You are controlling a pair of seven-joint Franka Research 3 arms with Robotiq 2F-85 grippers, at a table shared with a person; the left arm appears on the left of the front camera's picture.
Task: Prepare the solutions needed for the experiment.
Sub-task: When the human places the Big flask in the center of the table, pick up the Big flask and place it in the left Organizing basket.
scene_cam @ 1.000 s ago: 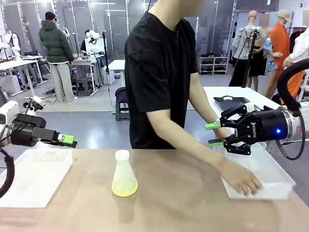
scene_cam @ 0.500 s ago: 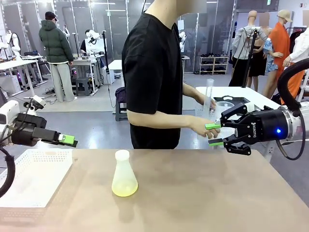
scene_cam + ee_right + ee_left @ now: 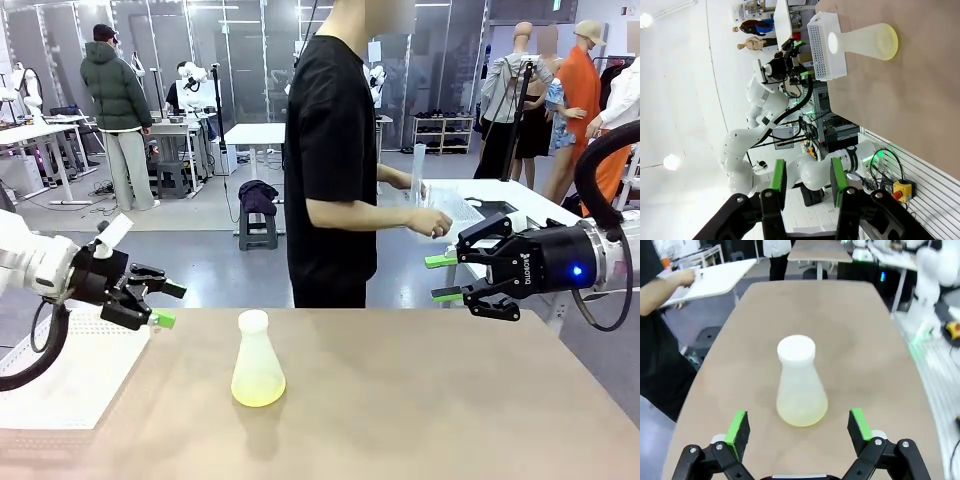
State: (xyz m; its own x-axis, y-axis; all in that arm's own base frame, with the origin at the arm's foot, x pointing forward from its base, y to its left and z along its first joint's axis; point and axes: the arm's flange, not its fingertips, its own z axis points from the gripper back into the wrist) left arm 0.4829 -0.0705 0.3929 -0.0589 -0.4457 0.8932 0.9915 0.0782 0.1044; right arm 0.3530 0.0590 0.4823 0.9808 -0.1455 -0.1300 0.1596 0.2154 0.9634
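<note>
One thin layer of pale yellow-green solutions (image 3: 258,393) is seen at the bottom of one clear flask (image 3: 257,355). The flask is stood upright near the middle of the brown surface (image 3: 400,400). One white round stopper (image 3: 253,320) is set on its neck.

Two end effectors are seen. The left end effector (image 3: 168,305) is held just left of the flask, a bit above the surface. Its two fingers are spread wide, and nothing is held between them. In the left wrist view the flask is seen straight ahead, in line with the gap between the two green pads (image 3: 738,426), and it is not touched by them.

The right end effector (image 3: 444,278) is held high over the right end of the surface, well apart from the flask. Its two fingers are spread partway, and nothing is pinched there.

One white basket (image 3: 60,385) with small holes is laid on the left end of the surface, under the left arm.

One person (image 3: 335,150) in a black shirt is seen at the far side, turned to the right, with one hand (image 3: 432,222) held out that way.
</note>
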